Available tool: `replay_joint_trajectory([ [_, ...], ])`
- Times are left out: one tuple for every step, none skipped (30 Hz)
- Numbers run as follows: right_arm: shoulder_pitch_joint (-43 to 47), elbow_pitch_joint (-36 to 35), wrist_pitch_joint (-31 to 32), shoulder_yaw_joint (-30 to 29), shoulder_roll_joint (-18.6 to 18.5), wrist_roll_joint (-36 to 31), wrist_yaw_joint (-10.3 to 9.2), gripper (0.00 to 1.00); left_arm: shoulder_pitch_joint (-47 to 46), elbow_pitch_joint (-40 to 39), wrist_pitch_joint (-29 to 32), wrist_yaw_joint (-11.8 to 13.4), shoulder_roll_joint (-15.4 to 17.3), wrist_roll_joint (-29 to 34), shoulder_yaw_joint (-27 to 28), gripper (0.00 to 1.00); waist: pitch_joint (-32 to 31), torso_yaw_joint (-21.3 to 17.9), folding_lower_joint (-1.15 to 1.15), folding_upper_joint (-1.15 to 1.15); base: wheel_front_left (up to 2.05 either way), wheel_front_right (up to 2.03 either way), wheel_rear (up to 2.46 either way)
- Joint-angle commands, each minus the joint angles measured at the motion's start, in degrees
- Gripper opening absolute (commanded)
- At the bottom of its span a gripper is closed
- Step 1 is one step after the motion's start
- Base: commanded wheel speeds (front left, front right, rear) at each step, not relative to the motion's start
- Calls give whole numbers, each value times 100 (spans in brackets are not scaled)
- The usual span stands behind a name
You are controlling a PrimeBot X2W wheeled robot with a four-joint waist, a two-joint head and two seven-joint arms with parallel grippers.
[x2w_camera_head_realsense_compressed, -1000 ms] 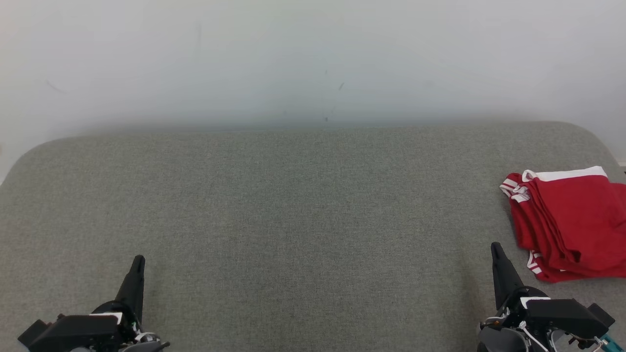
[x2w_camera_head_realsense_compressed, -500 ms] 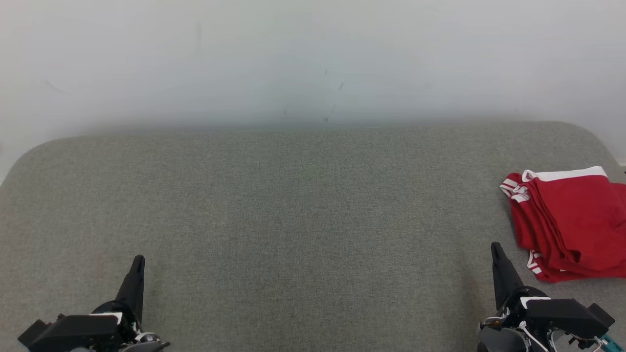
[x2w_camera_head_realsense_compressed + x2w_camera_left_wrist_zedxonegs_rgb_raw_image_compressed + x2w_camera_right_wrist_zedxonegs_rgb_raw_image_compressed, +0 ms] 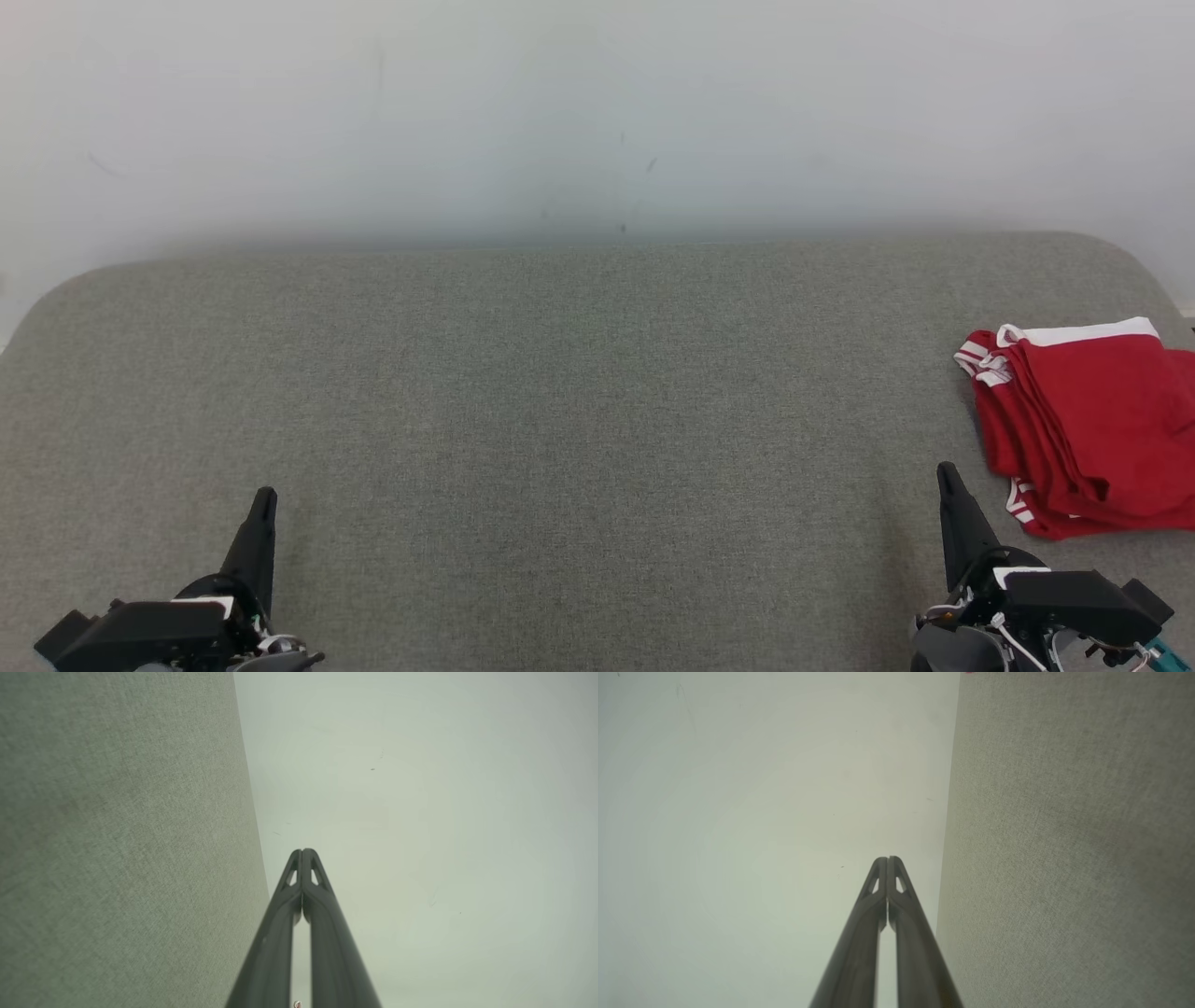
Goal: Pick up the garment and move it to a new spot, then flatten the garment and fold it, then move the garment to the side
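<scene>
Plain off-white wall (image 3: 597,112) rises behind a broad grey-green, fabric-covered desk (image 3: 597,420) with rounded far corners. Most of the desk's top lies bare. At the desk's right edge rests the red fabric garment with white trim and striped cuffs (image 3: 1092,429). It is gathered into a compact, layered bundle, and part of it runs past the picture's right side. The left end effector (image 3: 264,499), with two long dark fingers, hangs over the desk's near left corner. Its fingers are pressed together and hold nothing. The right end effector (image 3: 945,471) hangs over the desk's near right corner, likewise closed and empty. Its tip is near the garment but apart from it. Both wrist views confirm that the fingertips meet, with only desk cloth and wall beyond them. Judging by the stacked, even edges of the bundle and its place off to the desk's side, the picking up, flattening, folding and moving aside all appear done, and nothing obvious is left. The same layout could also be a start with the garment untouched, though the tidy folds make that less likely.
</scene>
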Motion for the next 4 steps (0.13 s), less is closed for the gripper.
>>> replay_joint_trajectory([
  [-9,-10,12,-4,5,-1,-10,0,-70,-16,32,-14,-8,-3,14,0,0,0,0,0,0,0,0],
  [-9,-10,12,-4,5,-1,-10,0,-70,-16,32,-14,-8,-3,14,0,0,0,0,0,0,0,0],
  [-9,-10,12,-4,5,-1,-10,0,-70,-16,32,-14,-8,-4,14,0,0,0,0,0,0,0,0],
  [-9,-10,12,-4,5,-1,-10,0,-70,-16,32,-14,-8,-4,14,0,0,0,0,0,0,0,0],
])
